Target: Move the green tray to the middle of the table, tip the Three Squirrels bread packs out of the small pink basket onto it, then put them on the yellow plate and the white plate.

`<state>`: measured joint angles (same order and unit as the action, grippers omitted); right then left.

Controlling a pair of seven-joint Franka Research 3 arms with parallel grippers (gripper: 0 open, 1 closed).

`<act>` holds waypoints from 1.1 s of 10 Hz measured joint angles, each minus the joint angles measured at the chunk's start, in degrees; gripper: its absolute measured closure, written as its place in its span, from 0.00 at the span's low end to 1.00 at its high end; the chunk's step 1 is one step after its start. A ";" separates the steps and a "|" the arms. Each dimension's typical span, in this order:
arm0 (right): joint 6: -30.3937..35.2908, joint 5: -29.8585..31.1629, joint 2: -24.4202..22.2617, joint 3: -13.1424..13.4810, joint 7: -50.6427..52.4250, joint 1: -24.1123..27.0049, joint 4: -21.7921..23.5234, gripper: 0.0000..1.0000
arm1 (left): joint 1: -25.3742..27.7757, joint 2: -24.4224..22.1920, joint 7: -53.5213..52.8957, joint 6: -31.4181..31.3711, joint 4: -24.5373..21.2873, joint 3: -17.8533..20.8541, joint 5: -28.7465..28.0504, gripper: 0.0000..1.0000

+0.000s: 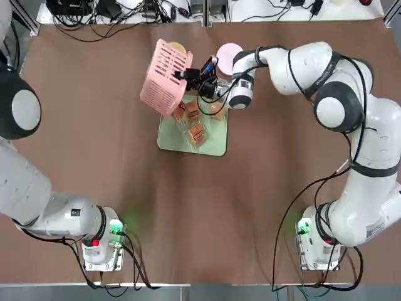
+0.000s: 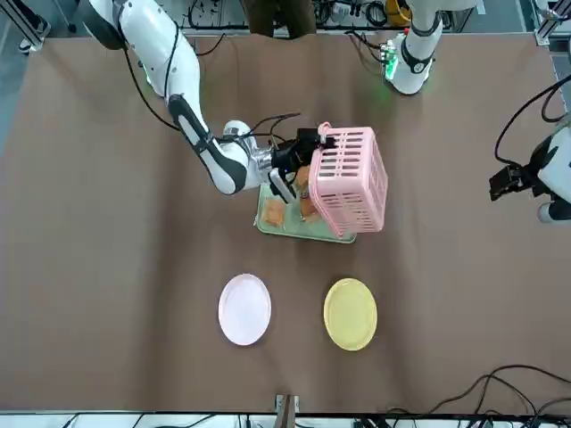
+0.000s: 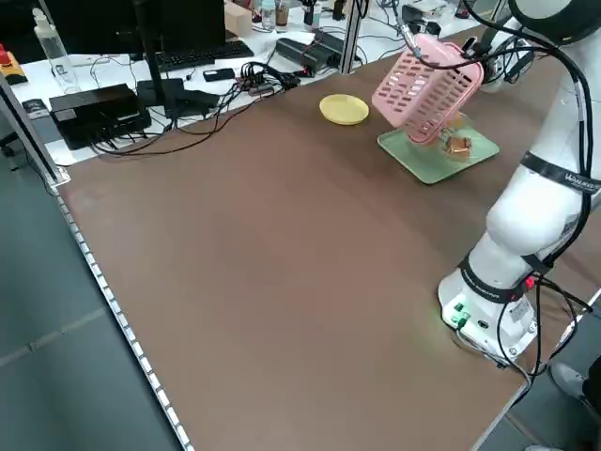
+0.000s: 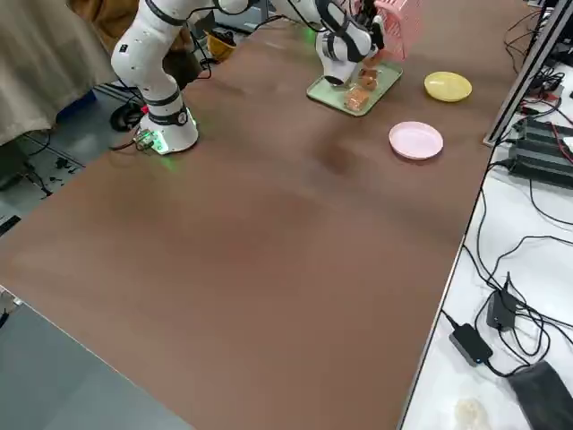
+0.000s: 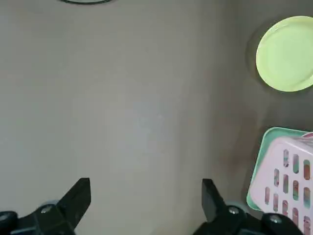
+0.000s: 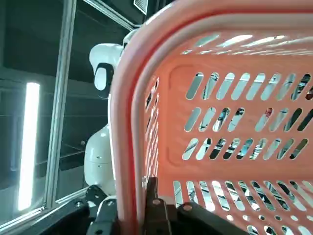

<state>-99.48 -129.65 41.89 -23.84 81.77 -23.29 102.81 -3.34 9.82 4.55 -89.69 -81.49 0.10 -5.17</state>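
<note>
The right claw (image 1: 190, 75) is clamped on the thick rim of the small pink basket (image 1: 165, 78), holding it lifted and tipped steeply over the green tray (image 1: 170, 139), its open mouth turned down toward the tray. In the right wrist view the basket's rim (image 6: 128, 147) passes between the fingers (image 6: 151, 196), and its slotted walls fill most of the picture.

The green tray lies near the middle of the brown tabletop (image 1: 200, 219). On it, just under the basket's mouth, lie the Three Squirrels bread packs (image 1: 196, 133) in a loose cluster; at least 3 show clearly from above, and the basket and claw cover part of the group.

Beyond the tray, on the far side from the arm bases, the yellow plate (image 2: 350, 313) and the white plate (image 2: 244, 308) sit side by side, apart from each other and from the tray.

The left claw (image 5: 146, 200) hangs over bare tabletop at the robot's left, well away from the tray, with its fingers (image 5: 78, 196) spread wide apart and nothing between them
</note>
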 joint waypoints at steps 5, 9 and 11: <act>-5.21 -0.31 4.55 -0.02 -0.27 -2.76 -5.86 0.93 | -1.16 0.81 -0.76 0.36 -1.69 -2.16 -0.03 0.00; -7.52 -1.76 5.24 -0.03 -0.31 -5.05 -8.61 0.93 | -3.48 1.53 -0.78 1.28 -1.73 -3.58 -0.04 0.00; -7.84 -1.82 5.43 -0.03 -0.33 -5.26 -8.78 0.93 | -3.48 1.53 -0.78 1.51 -1.74 -4.53 -0.04 0.00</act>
<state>-107.31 -131.47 47.32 -23.87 81.45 -28.56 94.03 -6.82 11.35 3.77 -88.19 -83.23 -4.43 -5.21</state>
